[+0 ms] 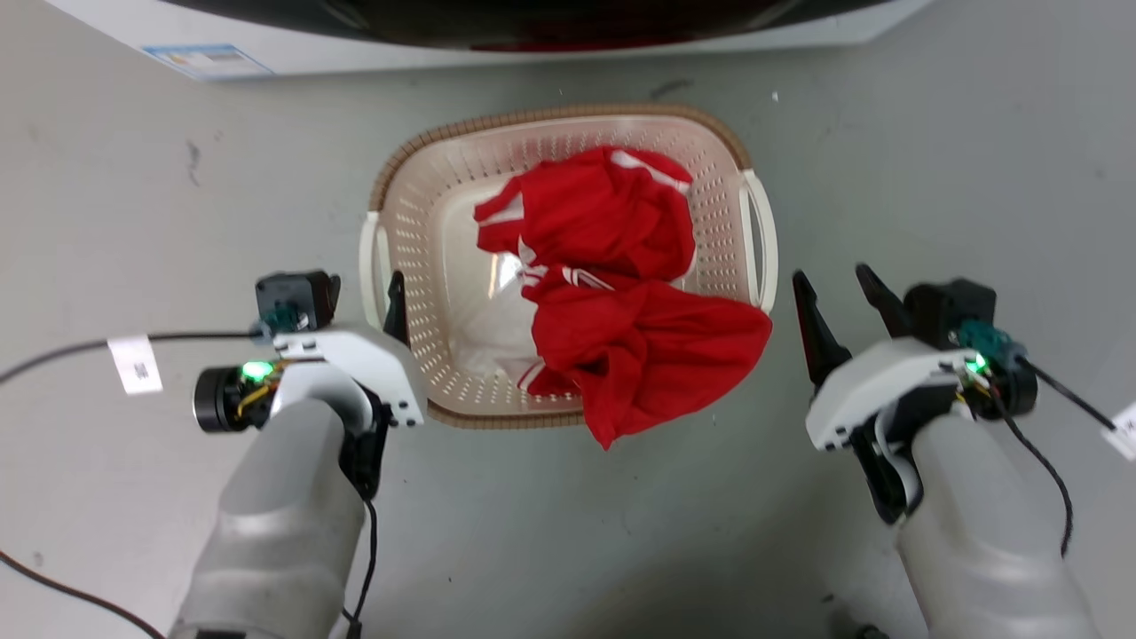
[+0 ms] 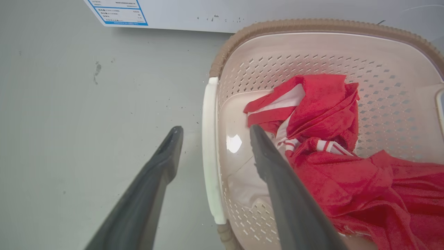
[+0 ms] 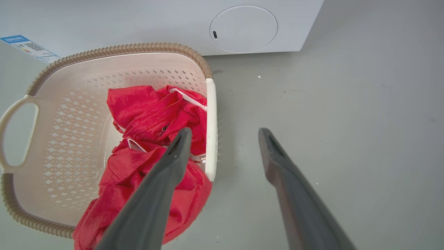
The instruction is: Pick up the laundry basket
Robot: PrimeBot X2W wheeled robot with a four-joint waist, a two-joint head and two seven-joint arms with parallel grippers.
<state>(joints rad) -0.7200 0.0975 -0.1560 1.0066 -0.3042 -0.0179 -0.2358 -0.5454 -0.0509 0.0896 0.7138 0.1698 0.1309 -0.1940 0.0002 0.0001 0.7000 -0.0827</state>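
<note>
The floor (image 1: 568,550) is smooth grey concrete with small dark scuffs and specks. Along the top edge of the head view runs the base of a white front-loading washing machine (image 1: 293,53), which carries a blue-bordered paper label (image 1: 206,60) at the upper left.

The beige perforated plastic laundry basket with a brown woven-look rim (image 1: 550,120) stands on the floor at the centre of the head view, just in front of the machine. A crumpled red garment with white stripes (image 1: 621,311) lies inside it and spills over the near rim at the lower right.

Both pale forearms rise from the bottom corners of the head view, one on each side of the basket.

The left gripper (image 2: 215,129) is spread wide across the basket's white left handle (image 2: 210,149): in the left wrist view one dark finger is over the floor and the other over the basket interior. Contact with the handle cannot be determined.

The right gripper (image 1: 831,273) is likewise spread wide and holds nothing. In the head view both its fingers stand just outside the white right handle (image 1: 761,240), apart from it.
</note>
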